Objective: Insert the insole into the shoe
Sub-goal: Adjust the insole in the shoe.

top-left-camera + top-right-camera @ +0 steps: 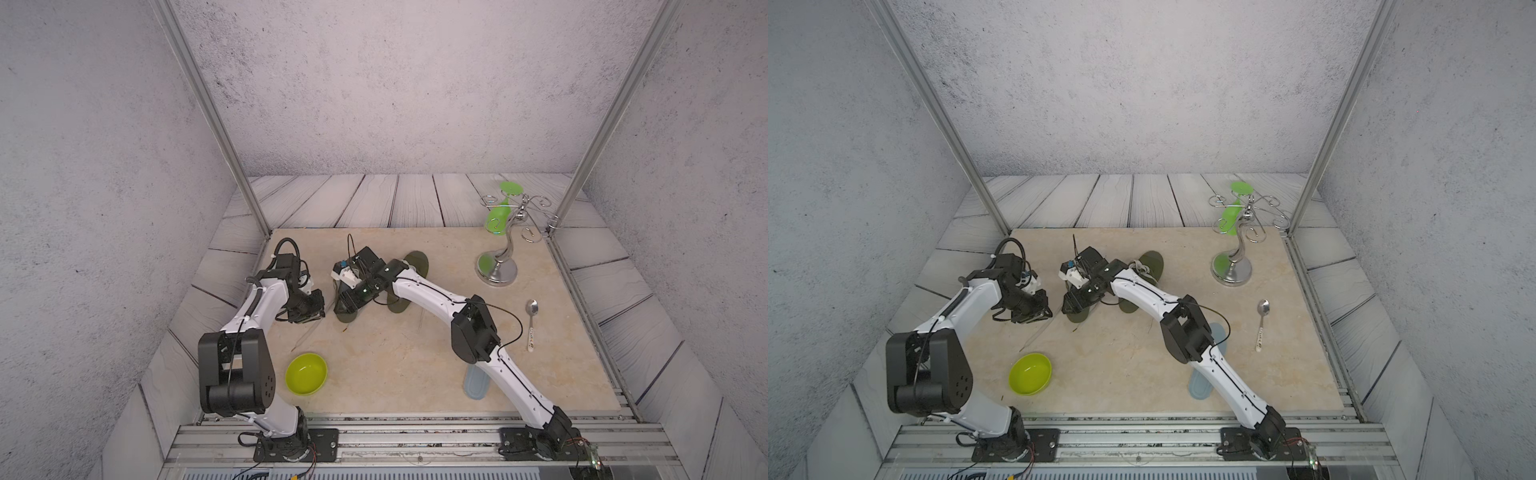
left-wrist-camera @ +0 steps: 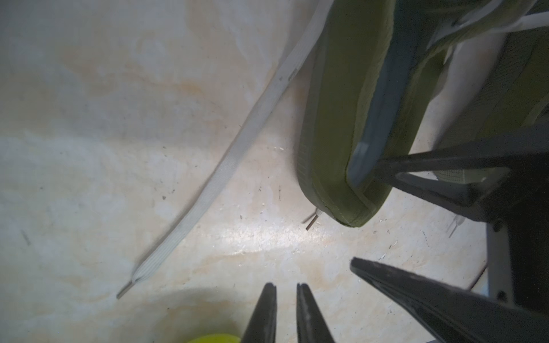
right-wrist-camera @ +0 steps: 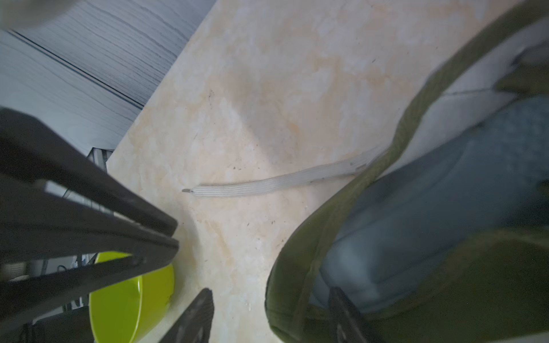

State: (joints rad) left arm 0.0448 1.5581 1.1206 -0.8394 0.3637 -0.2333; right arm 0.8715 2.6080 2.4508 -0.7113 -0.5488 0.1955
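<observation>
Right fingers (image 3: pixel 190 317) apart astride the shoe (image 3: pixel 297 267) heel rim, 1 inside over the insole (image 3: pixel 430 208). Left fingers (image 2: pixel 263 311) nearly together, empty, beside the lace (image 2: pixel 237 142).

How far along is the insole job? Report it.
Done: blue insole lies inside the olive shoe. In hand: right gripper open astride its heel, holding nothing. Left: heel seating unconfirmed; a second insole lies on the table.

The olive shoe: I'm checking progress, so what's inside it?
A blue-grey insole lies inside the olive shoe at the heel; its toe end is hidden by the shoe.
</observation>
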